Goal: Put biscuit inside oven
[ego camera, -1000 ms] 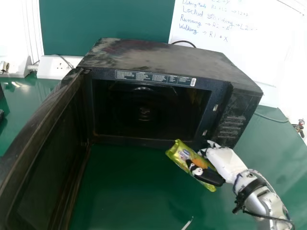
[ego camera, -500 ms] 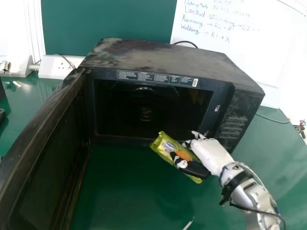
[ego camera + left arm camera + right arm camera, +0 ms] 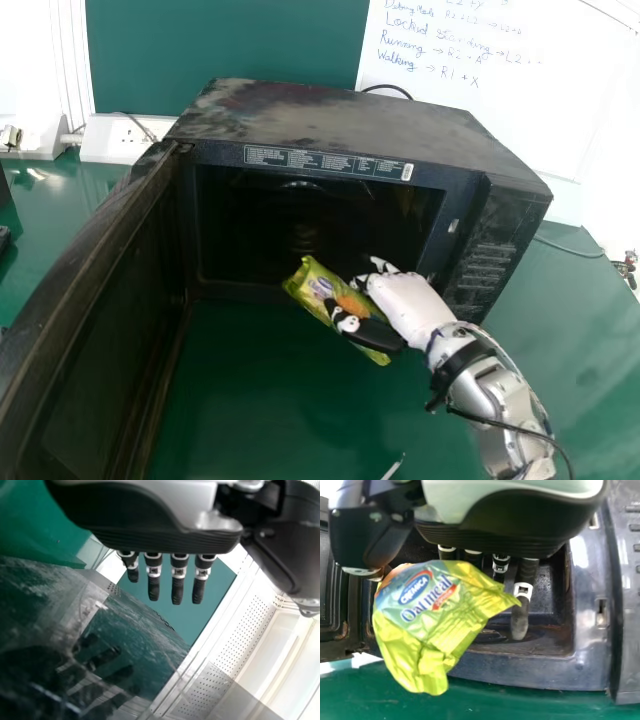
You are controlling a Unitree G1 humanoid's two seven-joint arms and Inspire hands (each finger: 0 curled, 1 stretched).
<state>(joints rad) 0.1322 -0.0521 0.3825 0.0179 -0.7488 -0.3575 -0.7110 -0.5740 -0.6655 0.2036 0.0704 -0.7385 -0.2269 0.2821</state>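
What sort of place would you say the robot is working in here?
Probably a robotics lab or workshop: the whiteboard carries handwritten notes on modes such as running and walking, a power socket strip sits behind the green table, and a dusty microwave oven stands on it.

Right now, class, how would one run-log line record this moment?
right hand: holding biscuit packet | packet: outside oven | oven door: open | left hand: open | insertion: pending

R hand (image 3: 400,303) partly hidden by pkt (image 3: 323,290); oven door (image 3: 90,330) cut off, head view L
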